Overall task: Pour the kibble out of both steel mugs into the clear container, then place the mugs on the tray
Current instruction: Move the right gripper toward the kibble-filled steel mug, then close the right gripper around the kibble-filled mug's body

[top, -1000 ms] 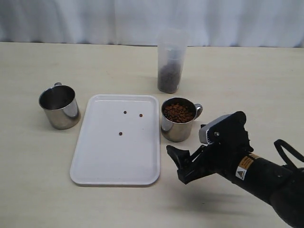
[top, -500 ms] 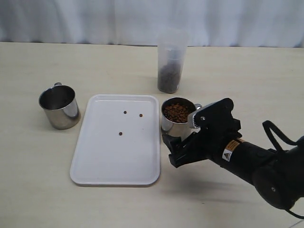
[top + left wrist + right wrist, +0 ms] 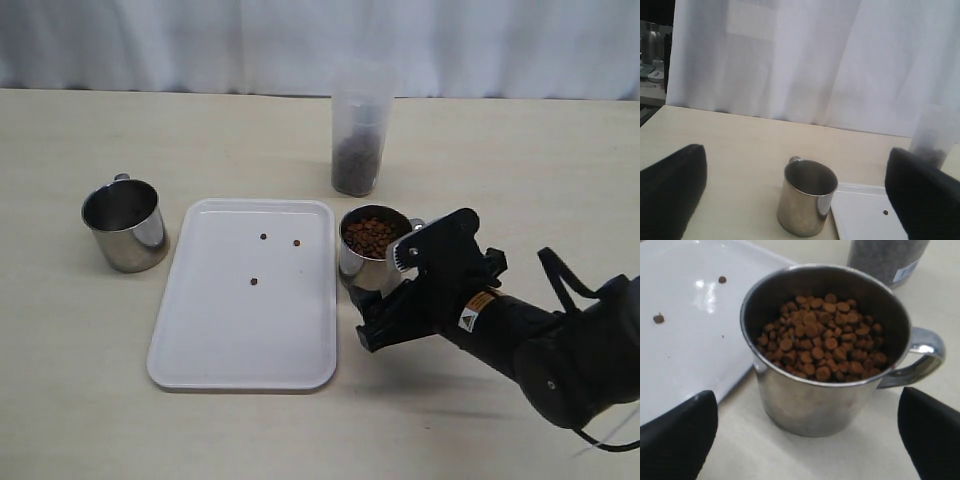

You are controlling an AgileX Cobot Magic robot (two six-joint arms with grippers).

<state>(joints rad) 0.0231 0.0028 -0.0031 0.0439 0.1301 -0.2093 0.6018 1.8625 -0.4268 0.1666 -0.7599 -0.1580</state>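
Note:
Two steel mugs stand on the table. The empty steel mug (image 3: pixel 125 225) (image 3: pixel 807 197) is left of the white tray (image 3: pixel 245 335) (image 3: pixel 860 220) (image 3: pixel 685 345). The other steel mug (image 3: pixel 375 255) (image 3: pixel 820 390), right of the tray, is full of kibble (image 3: pixel 375 237) (image 3: pixel 820 337). Behind it stands the clear container (image 3: pixel 360 130) (image 3: pixel 887 257) (image 3: pixel 932 135), its bottom part filled with kibble. My right gripper (image 3: pixel 365 315) (image 3: pixel 805 445) is open just in front of the full mug, fingers wider than the mug and apart from it. My left gripper (image 3: pixel 797 200) is open, facing the empty mug from a distance; the exterior view does not show it.
Three loose pellets (image 3: pixel 263 237) lie on the tray's far half. A white curtain (image 3: pixel 200 40) closes off the back of the table. My right arm (image 3: pixel 540 345) stretches over the front right of the table.
My right gripper has moved away from the front edge, up close to the full mug. The mugs, tray and container have not moved.

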